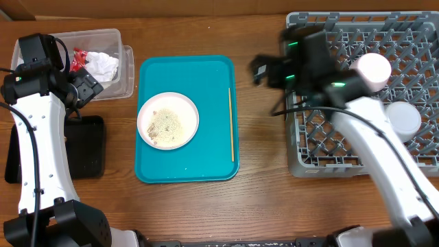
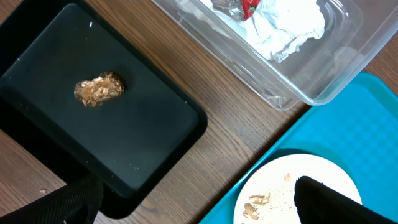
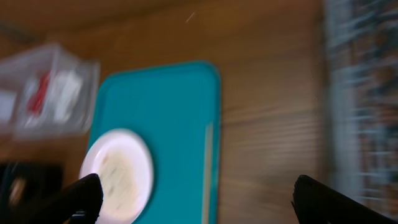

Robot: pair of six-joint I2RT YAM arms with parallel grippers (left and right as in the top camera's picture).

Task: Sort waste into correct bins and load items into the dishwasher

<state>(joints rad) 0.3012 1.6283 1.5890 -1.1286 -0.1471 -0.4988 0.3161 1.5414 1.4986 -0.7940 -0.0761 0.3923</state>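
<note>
Plainly the clear tub [image 2: 323,87] holds napkins [image 2: 286,28], the black tray [image 2: 155,140] a scrap [image 2: 98,89].

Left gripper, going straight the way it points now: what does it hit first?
Probably bare table, the wood strip between the black tray and the teal tray. The open left gripper straddles that gap, near the plate. Depth unclear, so the teal tray's edge could come first.
</note>
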